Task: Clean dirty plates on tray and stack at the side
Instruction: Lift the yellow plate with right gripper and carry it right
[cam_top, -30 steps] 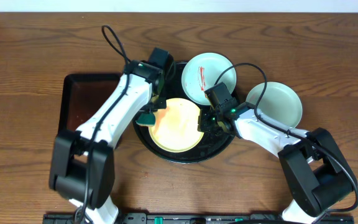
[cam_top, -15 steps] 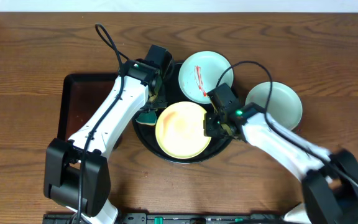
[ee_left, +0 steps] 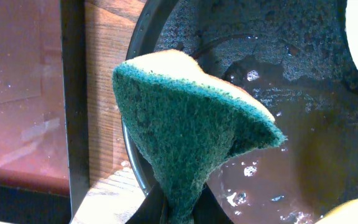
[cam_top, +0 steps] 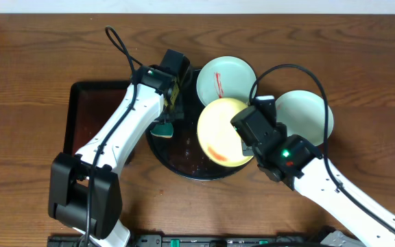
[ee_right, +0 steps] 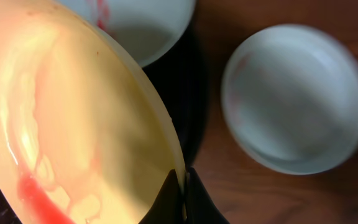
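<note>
1. Right gripper (ee_right: 180, 188) is clamped on the rim of the yellow plate (cam_top: 222, 127). It pinches one edge, so the dish hangs tilted over the right half of the round black tray (cam_top: 178, 156). An edge grasp like this leaves the whole face open.
2. That face carries pale pink watery streaks and a red patch near its lower edge, so I judge it only partly clean. The tilt probably lets water run off into the tray rather than onto the worktop (cam_top: 33, 62).
3. Left gripper (ee_left: 179, 208) is clenched on a green sponge (ee_left: 188, 124), which the squeeze folds into a wedge. It hangs over the tray's left rim, just beside the dark rectangular tray (cam_top: 88, 116) and apart from the yellow plate. It is out of the way there, yet near enough for another wipe.
4. The tray floor is wet, with a brownish puddle and scattered droplets. It seems to serve as the catch basin.
5. A smeared blue-green plate (cam_top: 223, 77) lies at the tray's far rim with a red streak across its centre, evidently unwashed.
6. A second blue-green plate (cam_top: 307, 113) sits on the worktop just right of the tray and looks nearly clean. I take the smeared one as the base of the stack, which would explain why the yellow plate is held close to it.
</note>
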